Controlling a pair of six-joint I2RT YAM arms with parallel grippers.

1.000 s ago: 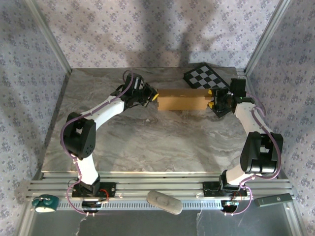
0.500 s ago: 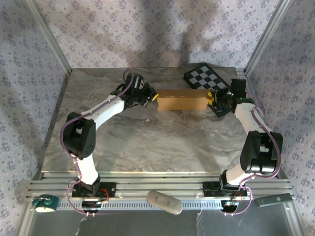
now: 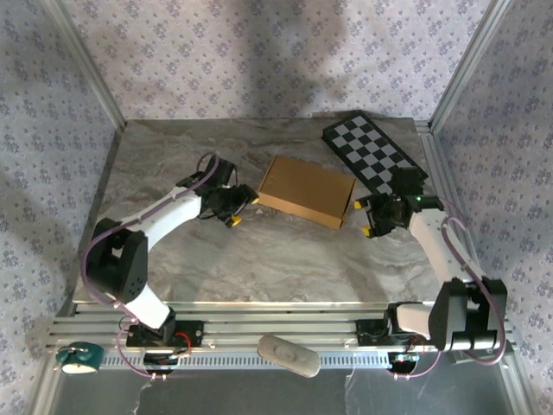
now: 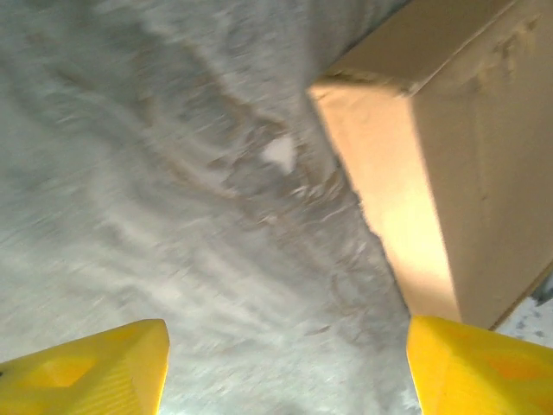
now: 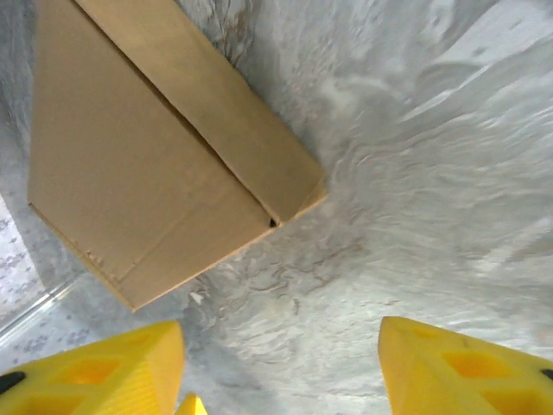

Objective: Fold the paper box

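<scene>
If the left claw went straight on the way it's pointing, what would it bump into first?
Probably the paper box, lying just ahead of the left gripper; depth is unclear.

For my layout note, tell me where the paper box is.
In the top view the paper box lies flat on the marble table, back of centre, between the left hand and the right hand, near the checkerboard panel.

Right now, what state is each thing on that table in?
paper box: folded shut, lying flat, held by nothing.
left end effector: open, empty, beside the box's left end.
right end effector: open, empty, beside the box's right end.
checkerboard panel: lying flat.
</scene>
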